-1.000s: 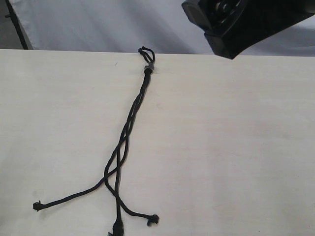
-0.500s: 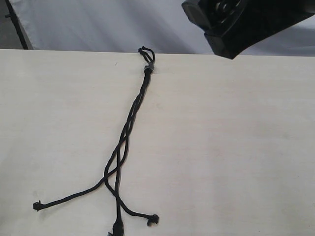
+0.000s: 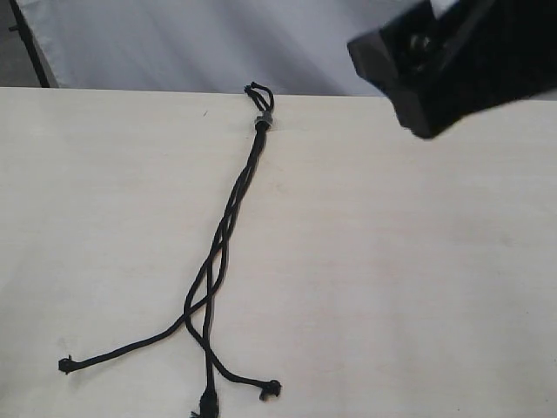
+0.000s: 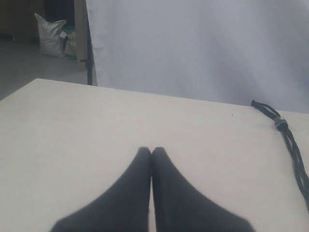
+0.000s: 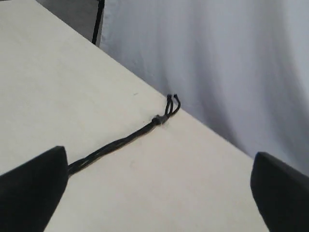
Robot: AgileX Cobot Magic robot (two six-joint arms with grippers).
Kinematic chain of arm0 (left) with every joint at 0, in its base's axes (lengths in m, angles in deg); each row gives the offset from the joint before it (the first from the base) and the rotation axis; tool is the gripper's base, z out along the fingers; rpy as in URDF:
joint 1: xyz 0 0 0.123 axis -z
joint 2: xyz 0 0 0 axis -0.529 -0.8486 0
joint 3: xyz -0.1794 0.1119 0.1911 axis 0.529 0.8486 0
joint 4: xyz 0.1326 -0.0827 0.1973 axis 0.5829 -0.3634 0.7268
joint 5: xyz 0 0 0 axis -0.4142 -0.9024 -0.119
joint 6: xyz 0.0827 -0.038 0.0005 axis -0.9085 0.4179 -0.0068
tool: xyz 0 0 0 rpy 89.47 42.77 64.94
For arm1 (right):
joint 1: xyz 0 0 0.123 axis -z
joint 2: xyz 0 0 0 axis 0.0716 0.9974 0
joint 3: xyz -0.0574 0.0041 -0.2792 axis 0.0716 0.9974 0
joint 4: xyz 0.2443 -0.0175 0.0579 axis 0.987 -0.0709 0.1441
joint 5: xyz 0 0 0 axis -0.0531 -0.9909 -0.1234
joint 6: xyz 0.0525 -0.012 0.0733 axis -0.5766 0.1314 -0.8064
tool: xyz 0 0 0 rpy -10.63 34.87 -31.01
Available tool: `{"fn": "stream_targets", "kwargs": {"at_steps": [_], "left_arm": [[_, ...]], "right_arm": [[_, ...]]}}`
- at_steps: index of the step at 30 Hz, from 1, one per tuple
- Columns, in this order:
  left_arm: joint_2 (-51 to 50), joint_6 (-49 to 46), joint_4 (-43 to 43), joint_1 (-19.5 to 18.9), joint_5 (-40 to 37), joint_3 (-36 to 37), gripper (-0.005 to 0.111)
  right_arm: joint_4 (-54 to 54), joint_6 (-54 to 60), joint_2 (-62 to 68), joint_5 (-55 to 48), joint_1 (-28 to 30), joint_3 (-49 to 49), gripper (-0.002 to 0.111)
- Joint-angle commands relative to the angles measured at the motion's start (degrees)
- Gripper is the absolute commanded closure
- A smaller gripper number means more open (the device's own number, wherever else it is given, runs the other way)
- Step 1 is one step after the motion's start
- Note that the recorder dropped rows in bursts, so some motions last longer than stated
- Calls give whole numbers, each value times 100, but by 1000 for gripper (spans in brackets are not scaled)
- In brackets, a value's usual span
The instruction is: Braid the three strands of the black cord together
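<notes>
The black cord [image 3: 228,222] lies on the pale table [image 3: 418,261], with its grey band [image 3: 262,122] and short loops at the far edge. Below the band the three strands run twisted together, then splay: one tip to the left [image 3: 65,364], one at the near edge [image 3: 207,403], one to the right [image 3: 271,389]. My left gripper [image 4: 151,151] is shut and empty, hovering over bare table left of the cord [image 4: 292,147]. My right gripper [image 5: 159,157] is open wide above the table, and the cord [image 5: 120,142] passes behind one finger [image 5: 34,188]. The right arm [image 3: 461,61] hangs at the upper right.
A white cloth backdrop [image 3: 174,43] hangs behind the table's far edge. A black pole [image 3: 26,43] stands at the back left. A white sack [image 4: 48,34] sits on the floor beyond the table corner.
The right arm has shifted a little to the right and down in the exterior view. The cord lies as before.
</notes>
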Motion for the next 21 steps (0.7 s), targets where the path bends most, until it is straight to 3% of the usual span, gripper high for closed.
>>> {"fn": "stream_targets", "kwargs": {"at_steps": [1, 11, 17, 18, 21], "left_arm": [[21, 41, 19, 2, -6, 16, 106], [21, 41, 19, 2, -6, 16, 106], [21, 41, 19, 2, -6, 16, 106], [21, 41, 19, 2, -6, 16, 106], [21, 41, 19, 2, -6, 16, 106]], "right_arm": [[93, -1221, -802, 517, 37, 1236, 13], [106, -1901, -2393, 3219, 37, 4072, 13], [406, -2172, -2776, 3391, 37, 5020, 13], [742, -2010, -2818, 3400, 37, 5088, 13], [2941, 615, -2975, 3977, 37, 5425, 13]]}}
